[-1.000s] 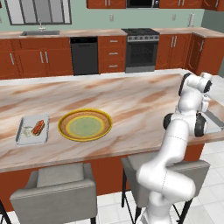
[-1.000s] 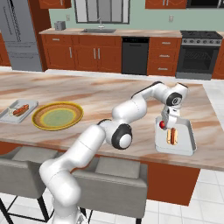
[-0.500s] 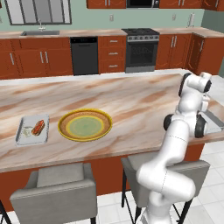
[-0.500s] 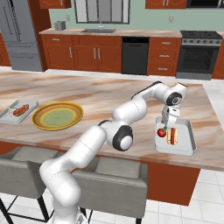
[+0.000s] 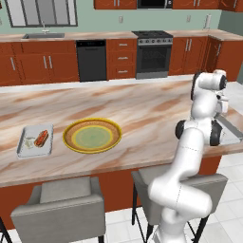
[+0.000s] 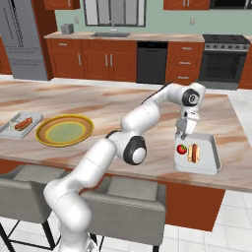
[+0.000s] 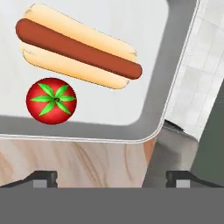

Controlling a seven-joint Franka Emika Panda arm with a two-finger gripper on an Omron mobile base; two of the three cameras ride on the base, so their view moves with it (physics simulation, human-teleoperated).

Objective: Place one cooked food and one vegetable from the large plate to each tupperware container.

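Note:
The right tupperware container (image 6: 212,156) near the counter's front right edge holds a red tomato (image 6: 182,149) and a hot dog in a bun (image 6: 194,153). My gripper (image 6: 183,133) hangs open just above the container's left end with nothing between its fingers. In the hand view the tomato (image 7: 51,100) lies beside the hot dog (image 7: 78,52) on the tray floor (image 7: 131,26), above my gripper (image 7: 112,179). The large plate (image 5: 71,130) sits mid-left. The left container (image 5: 22,142) holds a hot dog (image 5: 41,137) and a pale vegetable (image 5: 30,142).
The marble island counter (image 6: 123,106) ends just right of the right container, with white floor tiles (image 7: 205,57) beyond. Two grey stools (image 5: 57,209) stand along the near side. Cabinets, a dishwasher and an oven (image 5: 153,54) line the back wall.
The tomato has left my gripper and dropped into the right container beside the hot dog. My gripper now stands open above it.

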